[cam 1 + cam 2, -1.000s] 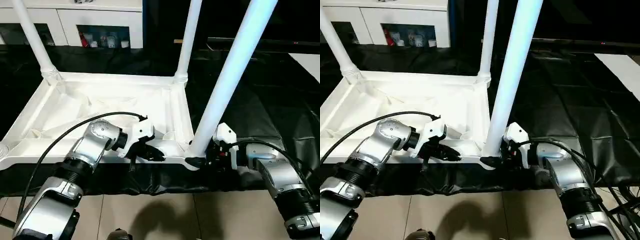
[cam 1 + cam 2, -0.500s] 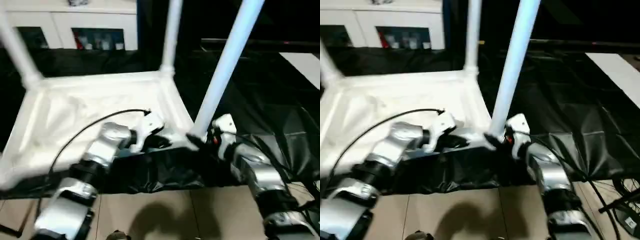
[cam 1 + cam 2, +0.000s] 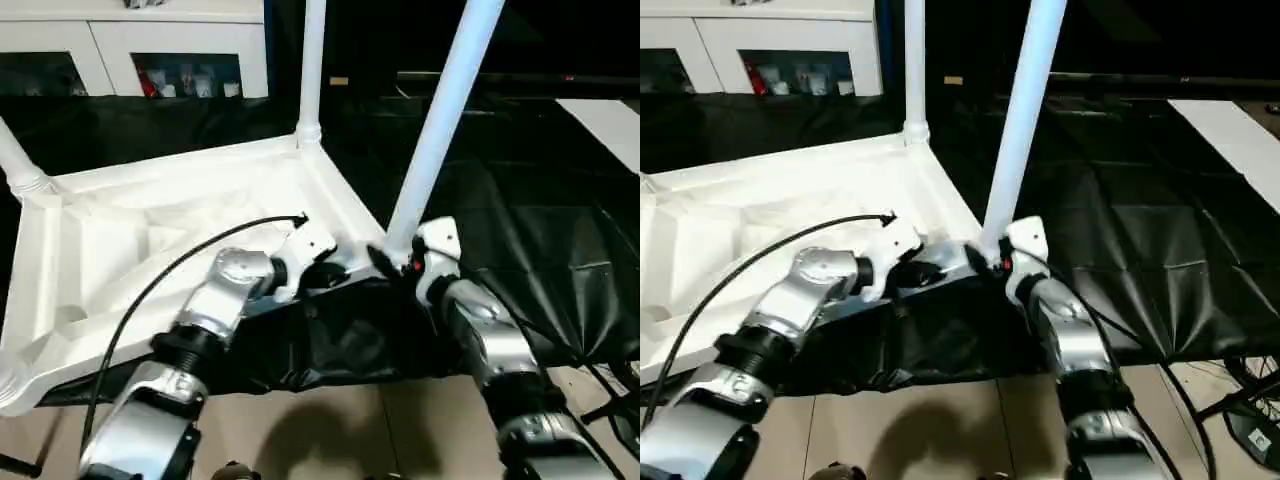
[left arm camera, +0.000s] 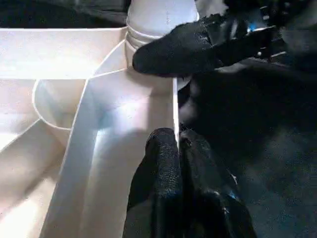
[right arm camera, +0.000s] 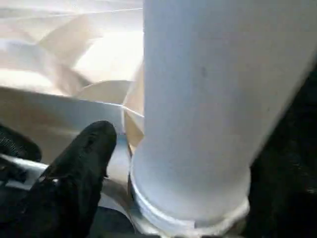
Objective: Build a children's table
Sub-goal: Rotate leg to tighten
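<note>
Nearest to me is the crinkly black plastic sheeting [image 3: 345,345] draped over the worktop's front edge, glossy and full of folds. My left gripper [image 4: 177,144] sits right at that edge: its two black fingers are pressed flat together, tips against the thin near rim of the white plastic table top [image 3: 150,235], with the rim pinched between them.

The top lies upside down, its ribbed underside up: smooth moulded walls, a curved rib, shallow compartments. It sits skewed on the worktop, one corner poking toward the front edge.

At that near corner a long white tapered tube leg [image 3: 440,125] stands upright in its round socket, with a ringed collar at the base. My right gripper [image 3: 385,262] is at that base, jaws spread wide; one black finger [image 5: 81,163] rests beside the collar and I can't say it's gripping the leg.

Further back a second white tube leg [image 3: 311,65] rises from the far corner, and a third [image 3: 20,165] from the far left corner. There's open black sheeting to the right of the table. Behind stands a white cabinet [image 3: 90,60].
</note>
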You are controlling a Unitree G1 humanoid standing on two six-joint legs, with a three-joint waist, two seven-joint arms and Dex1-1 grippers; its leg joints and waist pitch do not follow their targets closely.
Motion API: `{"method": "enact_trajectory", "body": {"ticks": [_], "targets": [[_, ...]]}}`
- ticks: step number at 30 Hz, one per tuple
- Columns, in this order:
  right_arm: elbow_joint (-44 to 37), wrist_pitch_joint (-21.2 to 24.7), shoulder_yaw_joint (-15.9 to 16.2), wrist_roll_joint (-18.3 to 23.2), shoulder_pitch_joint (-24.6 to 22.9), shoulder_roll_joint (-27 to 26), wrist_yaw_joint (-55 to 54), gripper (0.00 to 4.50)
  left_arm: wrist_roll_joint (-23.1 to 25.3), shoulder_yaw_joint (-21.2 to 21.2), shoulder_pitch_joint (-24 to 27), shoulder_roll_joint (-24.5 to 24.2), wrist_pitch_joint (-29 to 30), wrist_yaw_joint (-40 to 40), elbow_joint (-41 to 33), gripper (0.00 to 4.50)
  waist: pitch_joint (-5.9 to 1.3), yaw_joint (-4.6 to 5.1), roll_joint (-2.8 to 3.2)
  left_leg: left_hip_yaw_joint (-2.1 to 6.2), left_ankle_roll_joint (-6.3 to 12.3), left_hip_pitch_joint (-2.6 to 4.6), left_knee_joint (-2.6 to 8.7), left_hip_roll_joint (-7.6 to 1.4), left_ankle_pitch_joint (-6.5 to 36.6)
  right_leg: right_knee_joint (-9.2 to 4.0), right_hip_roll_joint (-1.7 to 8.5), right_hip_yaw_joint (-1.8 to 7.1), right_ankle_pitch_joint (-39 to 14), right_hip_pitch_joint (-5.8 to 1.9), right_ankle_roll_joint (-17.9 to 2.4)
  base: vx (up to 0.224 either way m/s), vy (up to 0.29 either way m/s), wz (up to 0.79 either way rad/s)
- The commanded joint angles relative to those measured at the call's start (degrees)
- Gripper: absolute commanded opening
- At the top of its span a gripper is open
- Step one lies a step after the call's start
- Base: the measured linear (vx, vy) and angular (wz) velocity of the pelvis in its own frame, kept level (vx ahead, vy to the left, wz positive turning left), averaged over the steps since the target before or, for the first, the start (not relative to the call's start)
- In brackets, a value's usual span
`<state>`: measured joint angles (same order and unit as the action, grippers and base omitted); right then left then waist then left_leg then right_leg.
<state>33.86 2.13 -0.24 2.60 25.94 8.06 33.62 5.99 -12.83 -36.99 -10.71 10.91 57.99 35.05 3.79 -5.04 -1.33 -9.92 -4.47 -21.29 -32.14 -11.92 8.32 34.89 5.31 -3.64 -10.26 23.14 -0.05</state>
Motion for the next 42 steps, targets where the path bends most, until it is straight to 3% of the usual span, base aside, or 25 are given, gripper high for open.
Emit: {"method": "enact_trajectory", "body": {"ticks": [1, 4, 5, 12, 16, 24, 27, 29, 31, 32, 35, 38, 42], "targets": [[-2.2, 0.6, 7.8, -0.2, -0.6, -1.2, 8.3, 4.0, -4.2, -3.4, -1.2, 3.0, -3.2, 4.8, -3.8, 0.0, -3.85, -0.13, 0.27, -0.14, 1.75, 0.64, 3.44, -0.81, 16.7, -4.67, 2.35, 2.12, -12.2, -2.82, -11.9, 0.0, 0.0, 0.0], [-4.3, 0.7, 9.3, 1.3, -1.7, 3.1, 16.8, 4.0, -4.1, -4.0, -1.4, 1.1, -3.6, 8.6, -3.7, 0.0, -3.82, -0.44, 0.35, -0.14, 2.26, 0.7, 3.36, -0.91, 17.3, -4.6, 2.29, 2.19, -11.6, -2.88, -12.2, 0.0, 0.0, 0.0], [-5.0, 1.0, 9.8, 1.5, -2.0, 4.3, 19.0, 4.0, -4.2, -4.0, -1.4, 0.5, -3.5, 9.9, -3.6, 0.0, -3.85, -0.44, 0.71, -0.05, 2.27, 0.65, 3.37, -0.91, 17.2, -4.47, 2.33, 2.18, -11.1, -2.93, -12.4, 0.0, 0.0, 0.0], [-10.0, 3.3, 12.8, 3.3, -3.9, 11.1, 32.9, 4.0, -3.9, -4.2, -2.3, -3.3, -5.0, 16.6, -1.2, 0.0, -3.72, -0.85, 0.43, -0.11, 2.43, 0.72, 3.42, -1.08, 18.6, -4.76, 2.39, 2.06, -14.4, -2.91, -12.5, 0.0, 0.0, 0.0], [-11.3, 4.9, 13.4, 4.8, -4.3, 12.5, 36.4, 3.67, -3.9, -4.5, -3.3, -4.4, -5.3, 18.2, -0.2, 0.0, -3.57, -1.17, 0.09, -0.15, 2.46, 0.75, 3.45, -1.15, 18.7, -4.8, 2.45, 2.1, -15.7, -2.65, -12.3, 0.0, 0.0, 0.0], [-11.7, 6.2, 13.4, 5.4, -3.7, 12.6, 38.7, 3.12, -4.2, -3.8, -4.6, -5.3, -6.0, 20.0, 0.9, 0.0, -3.76, -1.58, 0.23, -0.11, 2.1, 0.68, 3.39, -1.17, 17.0, -4.55, 2.62, 2.12, -13.9, -2.71, -12.8, 0.0, 0.0, 0.0], [-11.4, 6.0, 12.9, 5.5, -3.6, 11.8, 37.6, 2.85, -4.4, -3.5, -4.4, -5.1, -6.0, 19.5, 0.8, 0.0, -3.76, -1.53, 0.26, -0.11, 2.0, 0.66, 3.43, -1.18, 17.4, -4.56, 2.58, 2.05, -14.1, -2.73, -12.9, 0.0, 0.0, 0.0], [-11.1, 6.5, 11.8, 6.4, -3.3, 10.8, 36.2, 2.81, -4.6, -2.9, -4.2, -4.7, -5.9, 18.5, 0.8, 0.0, -3.86, -1.45, -0.04, -0.16, 1.98, 0.65, 3.38, -1.18, 17.2, -4.59, 2.61, 2.07, -14.6, -2.78, -12.7, 0.0, 0.0, 0.0], [-10.7, 6.5, 10.9, 6.6, -3.0, 10.0, 34.8, 2.72, -4.6, -2.6, -4.3, -4.2, -5.8, 17.4, 1.0, 0.0, -3.81, -1.47, 0.11, -0.13, 1.83, 0.72, 3.41, -1.2, 17.5, -4.68, 2.67, 2.08, -15.6, -2.67, -12.4, 0.0, 0.0, 0.0], [-10.5, 6.5, 10.6, 6.7, -2.9, 9.8, 34.3, 2.71, -4.6, -2.5, -4.3, -4.1, -5.8, 17.1, 1.2, 0.0, -3.71, -1.4, -0.12, -0.14, 1.81, 0.64, 3.45, -1.18, 17.5, -4.7, 2.65, 2.1, -15.9, -2.63, -12.2, 0.0, 0.0, 0.0], [-4.5, 4.5, 6.8, 4.4, -0.4, 5.0, 21.1, 2.7, -3.6, -0.9, -4.4, -0.9, -4.4, 9.0, 1.4, 0.0, -3.64, -1.04, -0.16, 0.03, 0.86, 0.66, 3.57, -1.07, 18.0, -4.8, 2.87, 2.08, -18.4, -2.36, -11.7, 0.0, 0.0, 0.0], [-0.8, 3.9, 5.0, 3.0, 1.2, 2.2, 13.1, 2.7, -3.3, -0.3, -4.5, 1.0, -3.2, 5.0, 0.9, 0.0, -3.58, -0.39, -0.21, 0.14, -0.33, 0.68, 3.66, -1.0, 18.4, -5.04, 2.9, 2.0, -20.7, -2.28, -10.6, 0.0, 0.0, 0.0], [2.2, 4.5, 2.6, 2.7, 2.9, -2.7, 3.0, 2.69, -2.4, -0.1, -3.8, 4.4, -1.6, -0.8, -0.5, 0.0, -3.99, 0.27, -0.02, -0.15, 0.98, 0.48, 3.29, -0.85, 14.9, -4.43, 2.52, 2.25, -12.4, -2.57, -11.9, 0.0, 0.0, 0.0]]}}
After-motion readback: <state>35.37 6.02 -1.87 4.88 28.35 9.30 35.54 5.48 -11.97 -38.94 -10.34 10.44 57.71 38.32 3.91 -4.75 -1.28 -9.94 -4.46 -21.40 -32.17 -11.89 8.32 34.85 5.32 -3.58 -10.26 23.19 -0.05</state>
